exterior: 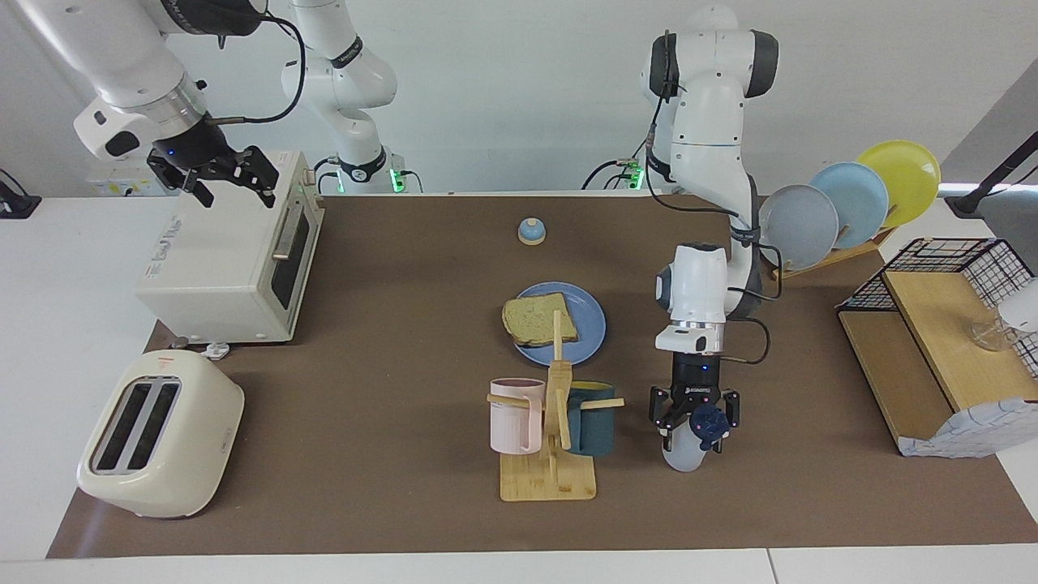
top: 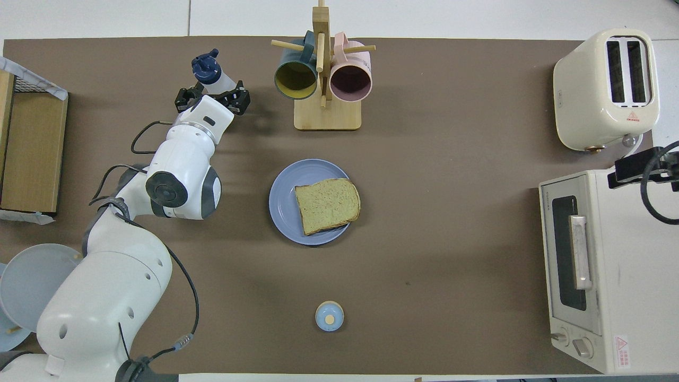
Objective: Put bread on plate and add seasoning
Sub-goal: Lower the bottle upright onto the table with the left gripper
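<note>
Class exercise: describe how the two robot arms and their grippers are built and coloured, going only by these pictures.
Both arms have glossy white rounded shells with dark grey joint caps and black cables looped alongside. The left gripper is black, below a silver wrist ring, with a small blue light. The right gripper is black too, below a silver collar. Green lights glow at the arms' bases.

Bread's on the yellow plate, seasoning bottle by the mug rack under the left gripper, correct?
Not quite. The overhead view shows the bread on the medium-blue plate, not a yellow one. The rest holds: the seasoning bottle stands beside the mug rack, under the left gripper.
</note>
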`<state>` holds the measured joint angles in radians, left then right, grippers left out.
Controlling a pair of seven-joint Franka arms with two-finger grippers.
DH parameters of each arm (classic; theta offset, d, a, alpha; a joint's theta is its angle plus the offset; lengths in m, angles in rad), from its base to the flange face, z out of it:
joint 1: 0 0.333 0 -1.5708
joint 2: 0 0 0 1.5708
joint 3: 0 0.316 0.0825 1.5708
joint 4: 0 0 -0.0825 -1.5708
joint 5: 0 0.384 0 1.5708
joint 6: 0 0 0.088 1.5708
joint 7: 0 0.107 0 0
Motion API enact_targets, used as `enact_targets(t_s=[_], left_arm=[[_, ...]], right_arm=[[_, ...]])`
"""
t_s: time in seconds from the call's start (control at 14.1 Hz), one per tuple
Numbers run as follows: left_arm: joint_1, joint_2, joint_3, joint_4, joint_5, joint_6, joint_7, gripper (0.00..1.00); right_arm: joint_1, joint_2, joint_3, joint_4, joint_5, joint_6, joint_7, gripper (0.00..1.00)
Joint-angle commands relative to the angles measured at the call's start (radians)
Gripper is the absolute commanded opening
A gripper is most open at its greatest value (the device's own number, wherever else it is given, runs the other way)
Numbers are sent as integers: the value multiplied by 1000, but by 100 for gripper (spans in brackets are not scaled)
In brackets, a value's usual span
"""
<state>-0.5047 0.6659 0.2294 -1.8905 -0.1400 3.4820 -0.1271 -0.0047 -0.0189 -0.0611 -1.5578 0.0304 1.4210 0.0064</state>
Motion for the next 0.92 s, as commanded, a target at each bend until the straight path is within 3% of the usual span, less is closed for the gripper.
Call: enact_targets(t_s=[0.0, 0.42, 0.85], left_arm=[[-6, 6, 11, -7, 11, 22, -5, 100], [2, -31, 11, -64, 13, 22, 3, 100], [-9, -224, 11, -271, 13, 20, 9, 100]], right_arm=[[-8, -3, 4, -4, -6, 4, -28, 100], [-8, -3, 4, -4, -6, 4, -28, 100], [-8, -3, 4, -4, -6, 4, -28, 100]])
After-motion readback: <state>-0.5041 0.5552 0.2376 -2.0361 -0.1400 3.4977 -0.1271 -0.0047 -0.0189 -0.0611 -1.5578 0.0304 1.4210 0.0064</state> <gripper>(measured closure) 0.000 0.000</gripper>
